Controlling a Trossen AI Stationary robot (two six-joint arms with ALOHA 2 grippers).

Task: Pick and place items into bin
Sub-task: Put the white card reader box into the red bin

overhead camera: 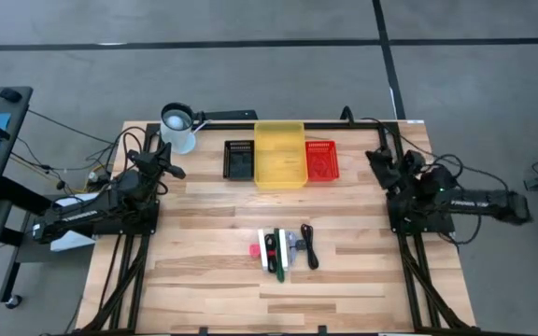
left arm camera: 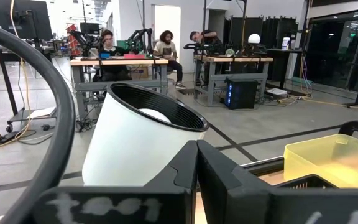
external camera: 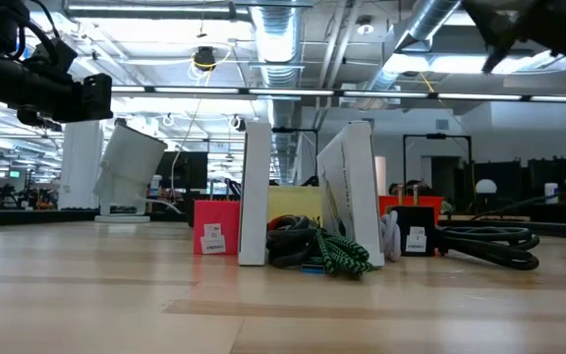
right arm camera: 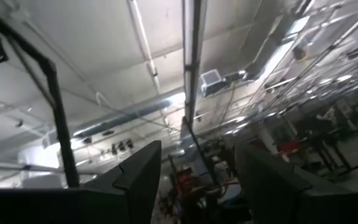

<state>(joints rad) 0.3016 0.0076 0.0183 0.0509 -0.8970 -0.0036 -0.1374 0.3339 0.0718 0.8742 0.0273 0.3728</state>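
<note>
Items clustered mid-table, front of centre: pink-red cube, white-and-black piece, green stick, silver-grey part, black coiled cable (all touching or just beside each other). None in bins. Yellow bin at back edge, between black tray and red basket. White cup at back left. Left gripper near cup, fingers clenched, empty. Right gripper raised at right side, fingers spread, holding nothing.

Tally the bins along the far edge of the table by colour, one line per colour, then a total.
Black bin: 1
Yellow bin: 1
Red bin: 1
Total: 3
</note>
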